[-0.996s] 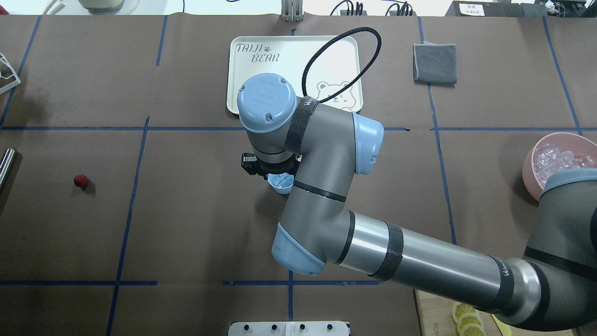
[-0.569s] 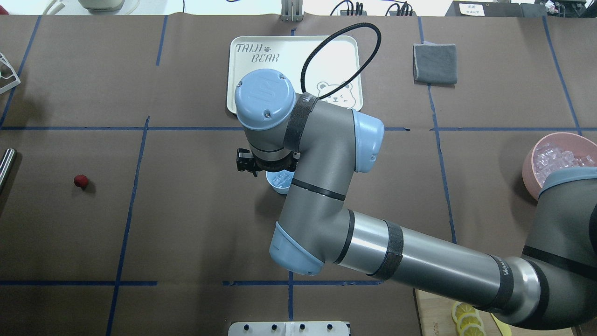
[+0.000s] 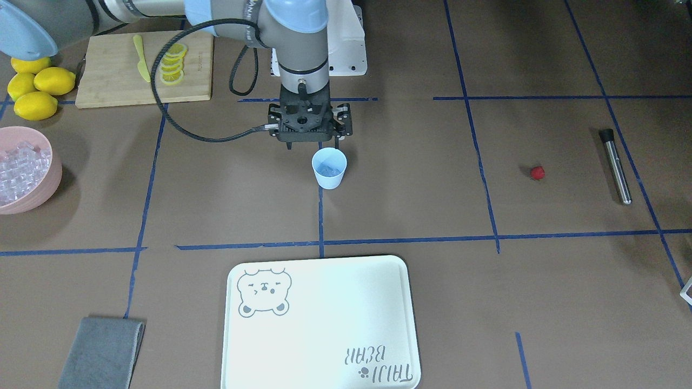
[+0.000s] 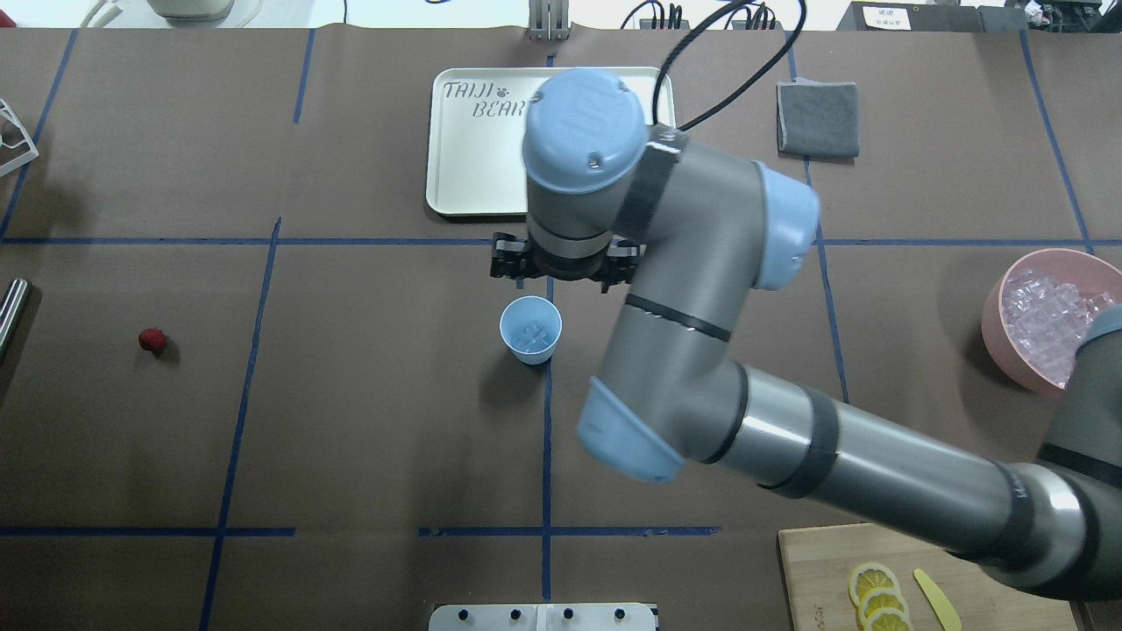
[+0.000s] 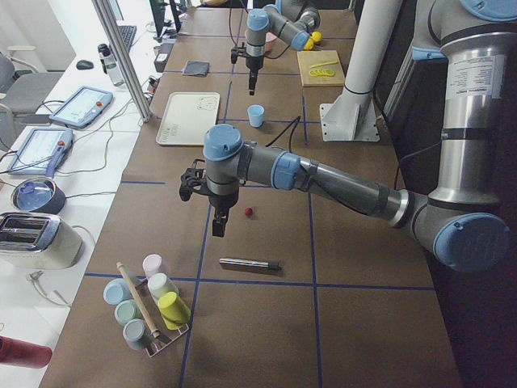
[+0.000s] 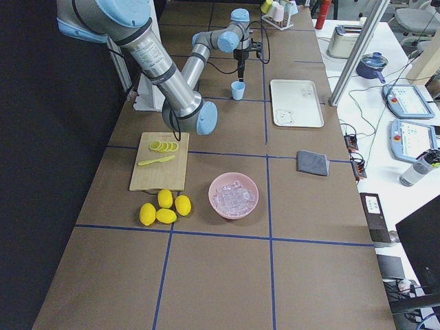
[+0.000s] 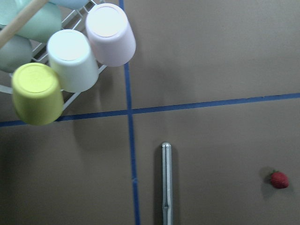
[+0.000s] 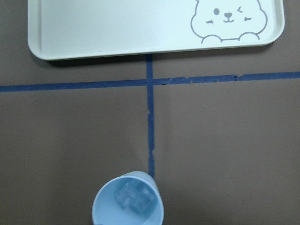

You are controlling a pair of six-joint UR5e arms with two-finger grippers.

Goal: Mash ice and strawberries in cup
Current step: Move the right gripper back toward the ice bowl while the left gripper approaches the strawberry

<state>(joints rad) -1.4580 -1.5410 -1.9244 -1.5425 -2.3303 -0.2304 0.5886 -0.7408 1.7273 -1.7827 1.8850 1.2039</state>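
The light blue cup [image 4: 530, 329] stands upright mid-table with a few ice cubes [image 8: 136, 198] in it. It also shows in the front view [image 3: 329, 168]. My right gripper [image 3: 314, 145] hangs just off the cup's rim, on the tray side in the overhead view [image 4: 561, 263], open and empty. The strawberry [image 4: 152, 340] lies alone far to the left, also in the left wrist view [image 7: 279, 179]. My left gripper [image 5: 218, 226] shows only in the exterior left view, hanging over the table near the strawberry [image 5: 248, 212]. I cannot tell if it is open or shut.
A pink bowl [image 4: 992, 320] of ice sits at the right edge. A metal muddler [image 3: 615, 165] lies beyond the strawberry. A white bear tray [image 4: 473, 166] and grey cloth [image 4: 817, 119] lie at the back. A cutting board [image 3: 108, 81] holds lemon slices. A cup rack [image 7: 70, 61] is far left.
My right arm has swung away from over the cup, toward the tray and to the right. The cup now stands uncovered with ice in it.
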